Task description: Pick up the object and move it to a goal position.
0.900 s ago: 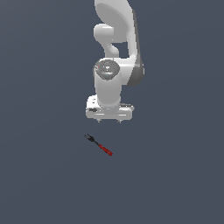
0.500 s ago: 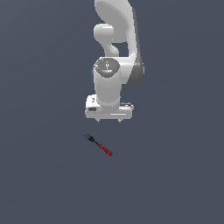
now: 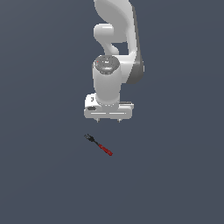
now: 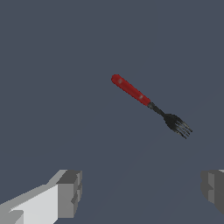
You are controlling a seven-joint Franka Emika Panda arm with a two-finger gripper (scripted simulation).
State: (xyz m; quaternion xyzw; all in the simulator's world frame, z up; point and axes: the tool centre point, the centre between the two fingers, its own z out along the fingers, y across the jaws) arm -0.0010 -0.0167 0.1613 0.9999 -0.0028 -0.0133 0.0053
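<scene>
No writing is seen on the red-handled fork (image 4: 151,105); the gripper (image 4: 140,192) is held spread wide, empty, apart from it.

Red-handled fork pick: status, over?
Gripper open, empty, above the surface. Small red-handled fork with black prongs flat on the grey surface, ungrasped, clear of the fingers. Nothing in the way.

Plain dark grey-blue floor (image 3: 39,175), one small red-handled fork (image 3: 99,145) with black prongs lying flat on it
</scene>
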